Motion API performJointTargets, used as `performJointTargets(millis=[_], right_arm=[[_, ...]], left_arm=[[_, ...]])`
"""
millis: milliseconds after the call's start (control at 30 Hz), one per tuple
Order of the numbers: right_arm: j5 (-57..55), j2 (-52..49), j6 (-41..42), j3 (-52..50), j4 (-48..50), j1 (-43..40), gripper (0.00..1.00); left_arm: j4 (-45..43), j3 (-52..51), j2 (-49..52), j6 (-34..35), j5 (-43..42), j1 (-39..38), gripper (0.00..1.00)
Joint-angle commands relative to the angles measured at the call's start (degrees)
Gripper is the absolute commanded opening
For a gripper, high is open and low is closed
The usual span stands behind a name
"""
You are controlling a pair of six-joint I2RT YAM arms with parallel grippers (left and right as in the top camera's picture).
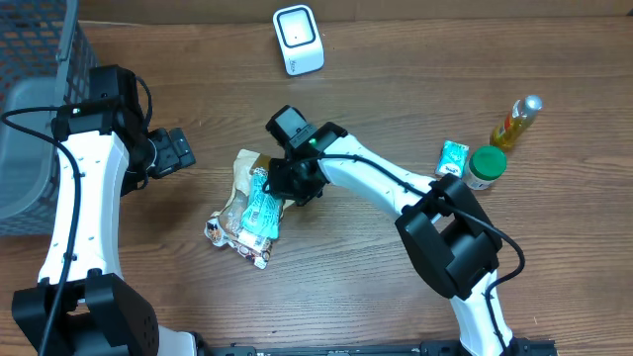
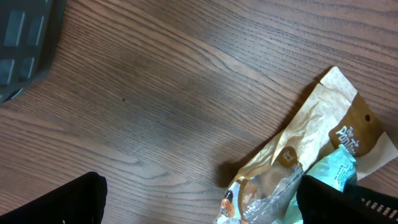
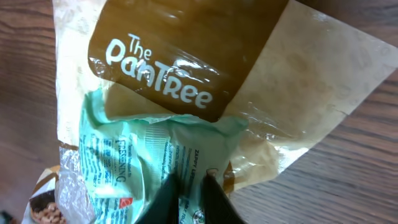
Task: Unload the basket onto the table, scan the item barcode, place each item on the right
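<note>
While your right end effector [image 3: 188,182] pinches the green packet [image 3: 118,155], you've yet to carry it to the scanner [image 1: 298,40] beyond.

A brown wood-grain worktop [image 1: 396,59] fills every view, its grain running side to side, evenly lit, with soft shadows.

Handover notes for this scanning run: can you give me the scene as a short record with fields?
scanner: white scanner, apart from both arms
item: mint-green packet, lying on tan Pantree bag
right gripper: shut on the packet's edge
left gripper: open, empty, left of the bag
elsewhere: small green packet, green-lidded jar, yellow bottle, grey basket
</note>
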State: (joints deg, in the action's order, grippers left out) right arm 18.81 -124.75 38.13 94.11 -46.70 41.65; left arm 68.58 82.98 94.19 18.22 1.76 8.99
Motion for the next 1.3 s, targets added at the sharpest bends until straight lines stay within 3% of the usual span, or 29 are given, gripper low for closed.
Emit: performJointTargets(millis=[0, 167, 300, 667, 700, 767, 833, 867, 900, 1267], right_arm=[[1.8, 1.0, -0.6, -1.1, -0.6, 0.4, 0.04], [1.8, 1.6, -1.5, -0.6, -0.9, 0.8, 0.04], [1.2, 5.4, -5.5, 0.9, -3.4, -2.7, 0.04], [-3.1, 9.9, -5.6, 0.1, -9.3, -11.3, 0.04], [-2.1, 9.9, -5.6, 0.0, -9.6, -11.4, 0.11], [0.5, 9.9, -5.4, 0.0, -10.1, -11.3, 0.64], [3.7, 9.9, -5.4, 0.0, -10.3, -10.2, 0.79], [5.4, 9.9, -5.3, 0.0, -10.3, -9.7, 0.94], [6.9, 9.9, -5.2, 0.0, -10.3, -9.0, 1.00], [7.6, 9.8, 2.8, 0.0, -8.3, 1.3, 0.95]], left_arm=[[0.0, 0.3, 0.2, 0.0, 0.1, 0.0, 1.00], [0.0, 0.3, 0.2, 0.0, 0.1, 0.0, 1.00], [0.0, 0.3, 0.2, 0.0, 0.1, 0.0, 1.00], [0.0, 0.3, 0.2, 0.0, 0.1, 0.0, 1.00], [0.0, 0.3, 0.2, 0.0, 0.1, 0.0, 1.00], [0.0, 0.3, 0.2, 0.0, 0.1, 0.0, 0.99], [0.0, 0.3, 0.2, 0.0, 0.1, 0.0, 0.99], [0.0, 0.3, 0.2, 0.0, 0.1, 0.0, 0.99], [0.0, 0.3, 0.2, 0.0, 0.1, 0.0, 1.00], [0.0, 0.3, 0.2, 0.0, 0.1, 0.0, 1.00]])
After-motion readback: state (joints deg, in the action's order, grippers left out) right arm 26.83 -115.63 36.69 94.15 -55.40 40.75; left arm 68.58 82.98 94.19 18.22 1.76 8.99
